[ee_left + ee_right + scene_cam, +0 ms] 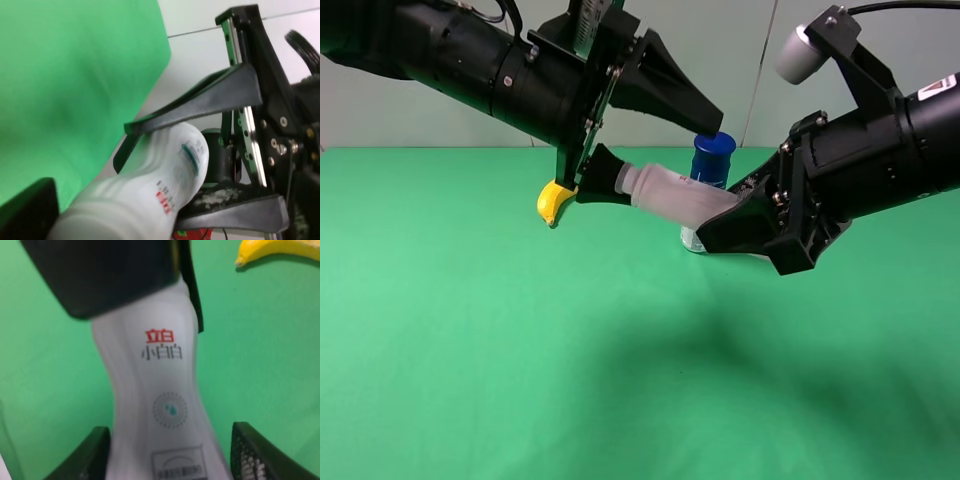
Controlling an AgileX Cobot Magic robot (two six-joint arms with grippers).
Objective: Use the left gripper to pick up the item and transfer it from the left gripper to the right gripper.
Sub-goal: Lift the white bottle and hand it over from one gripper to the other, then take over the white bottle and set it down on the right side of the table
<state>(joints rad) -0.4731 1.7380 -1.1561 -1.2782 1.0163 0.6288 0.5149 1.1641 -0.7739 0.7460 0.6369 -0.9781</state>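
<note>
The item, a white waisted bottle (670, 195), hangs tilted in the air above the green table. Its base end with the barcode label (175, 467) sits between the fingers of my right gripper (715, 225), which is shut on it. In the right wrist view the right gripper (152, 175) has one finger on each side of the bottle (150, 180). My left gripper (670, 152) is open. Its lower finger (600, 180) touches the bottle's neck end and its upper finger (680, 95) stands well above. The cap is hidden behind the left finger (100, 275).
A yellow banana (553, 202) lies on the green cloth (470, 350) behind the left gripper and also shows in the right wrist view (280, 250). A blue-capped spray can (713, 158) stands behind the bottle. A white wall (420, 125) closes the back.
</note>
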